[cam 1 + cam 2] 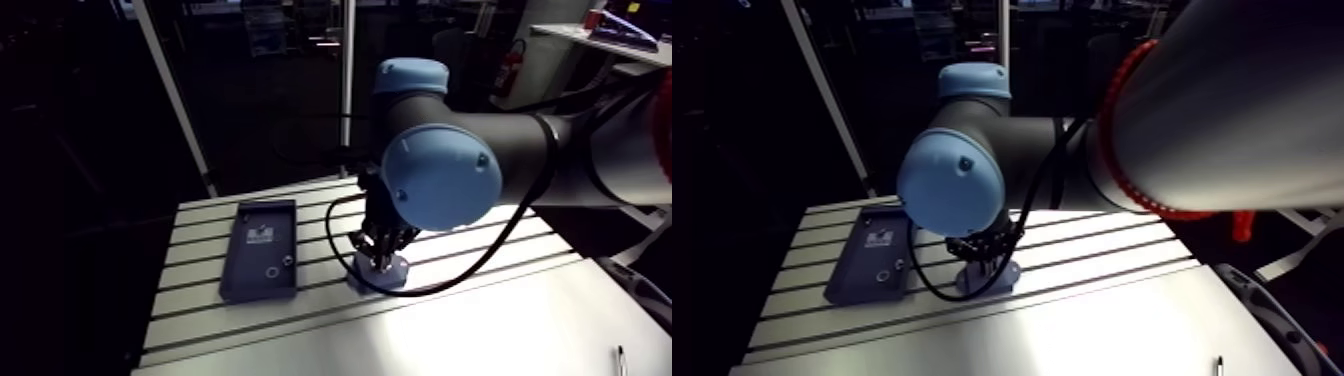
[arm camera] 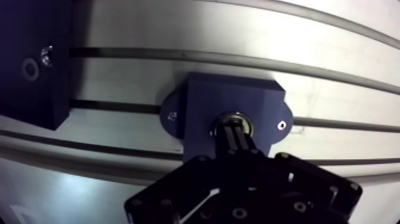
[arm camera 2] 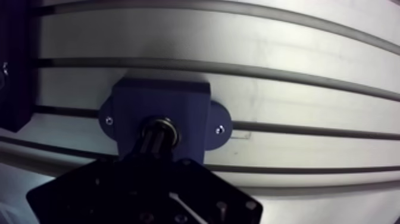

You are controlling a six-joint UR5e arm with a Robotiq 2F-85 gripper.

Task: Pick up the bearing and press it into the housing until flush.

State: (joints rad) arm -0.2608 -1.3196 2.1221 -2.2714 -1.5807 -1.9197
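Note:
A dark blue housing (image 2: pixel 238 95) with two screwed ears is fixed on the slotted table (image 2: pixel 149 36). A metal bearing (image 2: pixel 222 121) sits as a shiny ring in its central bore. My gripper (image 2: pixel 236 132) stands straight over the bore. Its two fingers are shut together with nothing between them, and their tips rest on the bearing's middle. The ring shows around the fingertips; I cannot tell how deep it sits. In the arm view the gripper (image 1: pixel 378 256) stands on the housing (image 1: pixel 395 277) near the table's middle.
A dark rectangular tray (image 1: pixel 258 250) lies on the table to the left of the housing. In the wrist view the tray (image 2: pixel 36 95) holds a small ring (image 2: pixel 30 68) and a screw (image 2: pixel 46 55). A thin pen-like object (image 1: pixel 620 360) lies at the table's near right corner.

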